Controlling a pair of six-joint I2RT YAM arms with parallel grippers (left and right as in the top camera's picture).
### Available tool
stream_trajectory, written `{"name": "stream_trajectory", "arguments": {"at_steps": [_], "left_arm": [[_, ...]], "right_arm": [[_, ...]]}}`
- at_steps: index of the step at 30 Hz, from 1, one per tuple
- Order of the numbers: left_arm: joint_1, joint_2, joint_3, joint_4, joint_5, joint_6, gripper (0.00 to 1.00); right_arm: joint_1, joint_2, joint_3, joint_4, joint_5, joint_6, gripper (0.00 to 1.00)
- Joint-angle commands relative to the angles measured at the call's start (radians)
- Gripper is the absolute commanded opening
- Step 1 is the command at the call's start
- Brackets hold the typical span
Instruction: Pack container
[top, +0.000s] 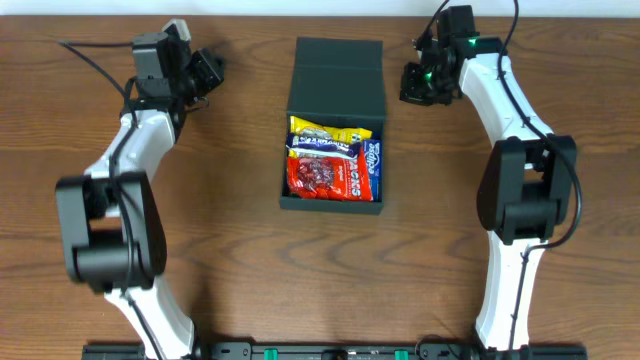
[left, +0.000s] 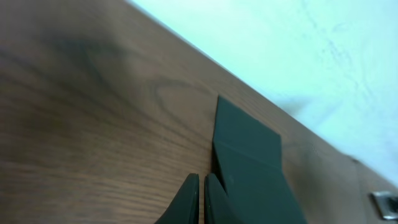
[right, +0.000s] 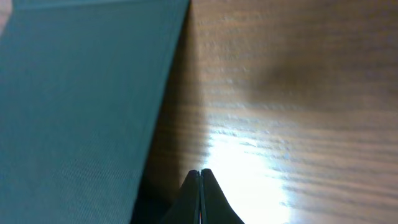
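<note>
The dark green container (top: 334, 205) sits at the table's middle with its hinged lid (top: 337, 77) flipped open toward the far edge. Inside lie a yellow packet (top: 328, 130), a blue packet (top: 365, 157) and a red packet (top: 325, 178). My left gripper (top: 208, 70) is shut and empty, well left of the lid; the lid shows in the left wrist view (left: 249, 155) beyond my fingertips (left: 202, 180). My right gripper (top: 417, 82) is shut and empty, just right of the lid; the lid fills the left of the right wrist view (right: 81, 106), beside my fingertips (right: 201, 173).
The wooden table (top: 230, 260) runs to a far edge with a white wall behind (left: 298, 43). Both arm bases stand at the near edge, left (top: 110, 240) and right (top: 525, 200).
</note>
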Motion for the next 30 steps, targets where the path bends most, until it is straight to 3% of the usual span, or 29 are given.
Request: {"name": "stream_trajectory", "arguments": {"at_steps": [1,11,17,30], "left_arm": [[-0.003,0.105,0.114,0.001,0.181,-0.101,0.06],[-0.045,0.314,0.393,-0.214,0.227,-0.106,0.06],[-0.086,0.355,0.41,-0.3,0.241,-0.091,0.06],[-0.115,0.403,0.41,-0.321,0.329,-0.116,0.06]], "right_arm": [[0.008,0.037,-0.001,0.026,-0.036,0.061,0.01],[0.008,0.089,-0.001,0.106,-0.123,0.134,0.01],[0.018,0.14,-0.001,0.156,-0.183,0.183,0.01],[0.038,0.151,-0.001,0.203,-0.185,0.224,0.01]]}}
